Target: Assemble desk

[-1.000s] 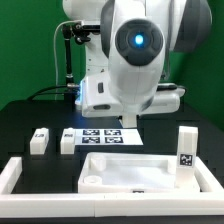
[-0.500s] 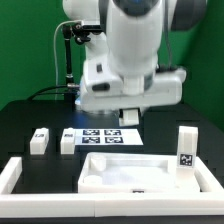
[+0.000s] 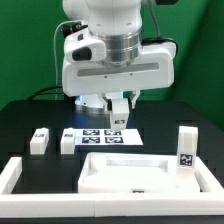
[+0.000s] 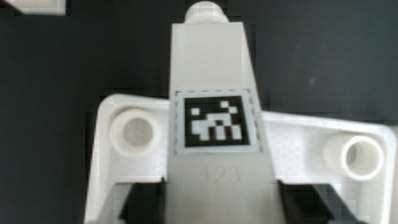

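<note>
black tabletop (image 3: 20, 118) filled the scene, with a green backdrop behind the arm. you had the fingers (image 4: 125, 207) closed on one white leg (image 3: 119, 112), and it hung in the air over the marker board (image 3: 98, 136). in the wrist view the leg ran out from between the fingers with its tag facing the camera. the desk top (image 3: 140, 174) lay rim-up toward the front, just in front of the marker board and inside the border frame (image 3: 14, 178). two of its round sockets (image 4: 132, 130) showed behind the leg in the wrist view. two spare legs (image 3: 40, 141) stood side by side on the exterior view's left. a third leg (image 3: 186, 147) stood upright by the desk top's near corner on the exterior view's right, and you could not tell whether it was seated or only beside it. by my reading you were on the carry for a leg, with the fitting not yet done. the next move would have called for you to bring the leg over one corner socket, square its end to the hole, lower it straight, then turn it in without tipping the desk top.
</note>
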`<state>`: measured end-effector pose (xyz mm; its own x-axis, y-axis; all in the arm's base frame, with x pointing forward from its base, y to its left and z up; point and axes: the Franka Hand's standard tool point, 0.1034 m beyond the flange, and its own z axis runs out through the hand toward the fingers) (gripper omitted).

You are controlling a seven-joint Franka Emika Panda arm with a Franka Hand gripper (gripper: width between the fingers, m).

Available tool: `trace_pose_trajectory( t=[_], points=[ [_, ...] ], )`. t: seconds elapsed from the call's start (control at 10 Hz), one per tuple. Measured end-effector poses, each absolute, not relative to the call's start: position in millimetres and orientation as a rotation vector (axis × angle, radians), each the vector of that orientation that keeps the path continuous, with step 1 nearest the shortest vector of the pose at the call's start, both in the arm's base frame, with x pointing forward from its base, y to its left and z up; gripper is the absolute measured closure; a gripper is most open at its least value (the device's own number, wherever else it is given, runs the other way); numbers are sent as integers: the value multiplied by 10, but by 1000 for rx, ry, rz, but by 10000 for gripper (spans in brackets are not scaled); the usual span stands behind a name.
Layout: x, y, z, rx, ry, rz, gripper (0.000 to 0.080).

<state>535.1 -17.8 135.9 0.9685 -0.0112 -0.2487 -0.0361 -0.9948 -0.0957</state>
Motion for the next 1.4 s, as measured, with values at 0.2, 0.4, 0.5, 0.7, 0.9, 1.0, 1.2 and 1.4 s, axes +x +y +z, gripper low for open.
trace_pose_trajectory(
  t=[0.2, 0.4, 0.5, 0.7, 0.9, 1.0, 1.2, 1.4],
  points=[
    [5428, -227, 1382, -3058, 51, 154, 509],
    [5728, -332, 1584, -3023, 110, 6, 509],
    [5874, -403, 1682, -3008, 140, -128, 509],
    [5947, -483, 1742, -3007, 181, -316, 509],
    [5966, -562, 1715, -3031, 197, -535, 509],
    [5937, -545, 1685, -3030, 195, -506, 509],
    [5995, -582, 1687, -3036, 201, -551, 509],
    [6079, -643, 1717, -3034, 218, -585, 509]
  ],
)
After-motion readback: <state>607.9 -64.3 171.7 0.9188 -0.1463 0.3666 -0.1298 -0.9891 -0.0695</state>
